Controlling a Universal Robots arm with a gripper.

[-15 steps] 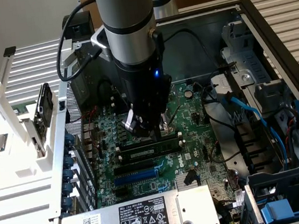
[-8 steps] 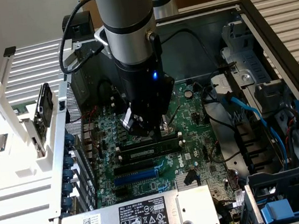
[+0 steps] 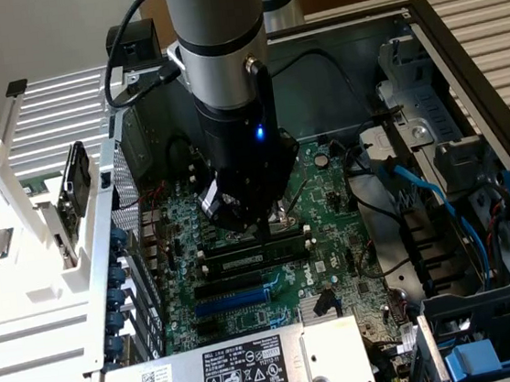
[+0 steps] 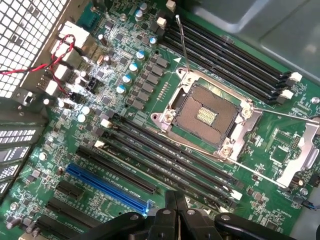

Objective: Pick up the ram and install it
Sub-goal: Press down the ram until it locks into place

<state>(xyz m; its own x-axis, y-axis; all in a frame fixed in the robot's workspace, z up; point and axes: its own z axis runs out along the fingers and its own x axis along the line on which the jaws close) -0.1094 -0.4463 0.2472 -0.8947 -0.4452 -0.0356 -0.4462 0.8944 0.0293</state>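
Hanging low inside an open computer case (image 3: pixel 460 48), the end effector (image 3: pixel 263 225) has its fingers pressed together just above the memory slots beside the bare processor socket (image 4: pixel 205 112). The ram (image 3: pixel 242 240) seems to be the long dark strip lying along the slot right under the fingertips; whether they touch it cannot be told. Nearer the camera in the exterior view runs the blue slot (image 3: pixel 239 296), then a grey power supply (image 3: pixel 230 374) with a printed label. The case rests on a white slatted counter (image 3: pixel 52 103), with a white rack (image 3: pixel 16 195) at the exterior view's left. A pale wall rises behind.
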